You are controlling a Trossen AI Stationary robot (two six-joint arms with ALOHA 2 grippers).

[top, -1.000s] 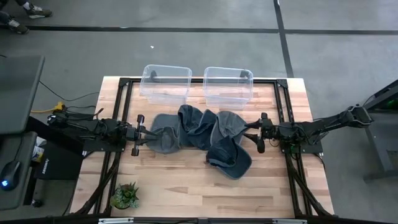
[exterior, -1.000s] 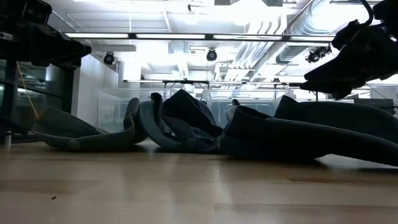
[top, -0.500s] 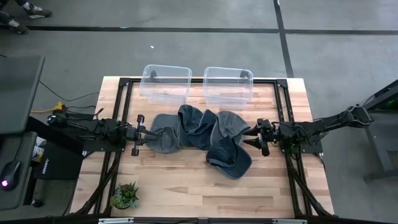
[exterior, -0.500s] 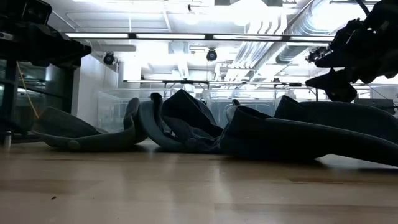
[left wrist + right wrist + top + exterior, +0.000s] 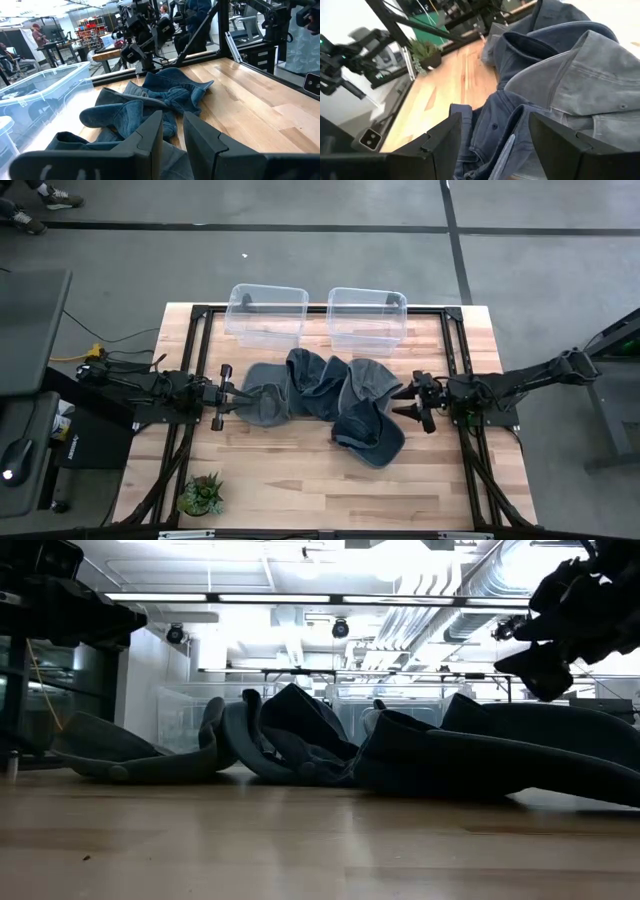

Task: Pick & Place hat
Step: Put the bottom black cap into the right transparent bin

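**Hovering over the heap of denim hats**

Lying across the middle of the pale wooden table [image 5: 300, 470], a heap of blue and grey denim hats [image 5: 325, 395] spreads from near the left gripper to near the right one. The lowest hat [image 5: 368, 432] sags toward the table's front edge. The right gripper [image 5: 412, 405] hangs just beside the heap's right end, above the cloth, its 2 dark fingers [image 5: 442, 145] spread wide with nothing between them. The left gripper [image 5: 222, 395] sits at the heap's left end, fingers [image 5: 150, 135] drawn close with a narrow gap; it seems to hold nothing, though contact with the cloth is hard to judge. 2 clear plastic bins [image 5: 266, 314] stand along the back edge. A small green potted plant [image 5: 203, 494] sits at the front-left corner.
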